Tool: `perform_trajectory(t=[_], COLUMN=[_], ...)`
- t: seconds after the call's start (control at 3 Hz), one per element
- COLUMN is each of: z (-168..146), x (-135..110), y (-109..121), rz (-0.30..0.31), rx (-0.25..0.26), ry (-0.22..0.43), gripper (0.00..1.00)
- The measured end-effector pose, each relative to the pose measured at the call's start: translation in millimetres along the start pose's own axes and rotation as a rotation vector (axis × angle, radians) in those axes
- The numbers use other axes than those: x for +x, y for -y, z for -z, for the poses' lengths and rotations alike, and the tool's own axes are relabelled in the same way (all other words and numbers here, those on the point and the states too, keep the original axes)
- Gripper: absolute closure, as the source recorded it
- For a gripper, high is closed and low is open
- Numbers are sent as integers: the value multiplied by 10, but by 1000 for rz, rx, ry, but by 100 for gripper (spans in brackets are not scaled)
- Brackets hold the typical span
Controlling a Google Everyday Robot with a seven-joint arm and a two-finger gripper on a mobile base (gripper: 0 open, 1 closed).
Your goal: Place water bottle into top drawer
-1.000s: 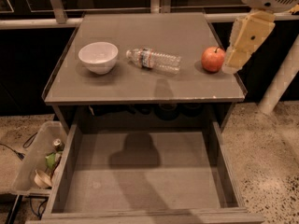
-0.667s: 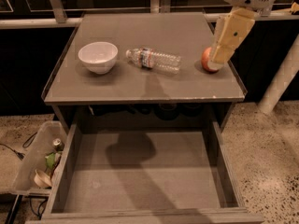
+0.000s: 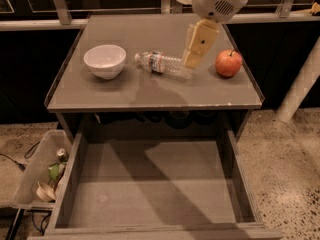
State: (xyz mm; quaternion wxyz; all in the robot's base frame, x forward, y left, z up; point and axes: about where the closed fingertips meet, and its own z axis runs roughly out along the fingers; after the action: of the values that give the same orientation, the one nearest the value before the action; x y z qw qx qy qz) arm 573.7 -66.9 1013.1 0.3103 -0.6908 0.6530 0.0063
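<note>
The water bottle (image 3: pixel 162 64) lies on its side on the grey tabletop (image 3: pixel 125 91), cap pointing left, between the bowl and the apple. My gripper (image 3: pixel 192 59) hangs from the white arm above the bottle's right end, its cream fingers pointing down. The top drawer (image 3: pixel 155 184) is pulled fully open below the tabletop, its flat grey bottom bare.
A white bowl (image 3: pixel 104 60) sits at the left of the tabletop. A red apple (image 3: pixel 228 63) sits at the right. A clear plastic bin (image 3: pixel 42 171) of rubbish stands on the floor left of the drawer. A white post (image 3: pixel 300 81) leans at the right.
My gripper has moved left, from beside the apple to over the bottle's right end. The bottle, bowl and apple have not moved.
</note>
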Motion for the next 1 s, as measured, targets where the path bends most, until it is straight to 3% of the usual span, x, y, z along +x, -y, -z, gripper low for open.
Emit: perform_trajectory(t=[0.33,0.67,1.0], z=[-265,-430,-623], x=[133,589,904], y=[115,178,144], rz=[-67,-185,-292], rx=[-24,-31,-69], ry=[-4,-44,-20], gripper=[0,0,0])
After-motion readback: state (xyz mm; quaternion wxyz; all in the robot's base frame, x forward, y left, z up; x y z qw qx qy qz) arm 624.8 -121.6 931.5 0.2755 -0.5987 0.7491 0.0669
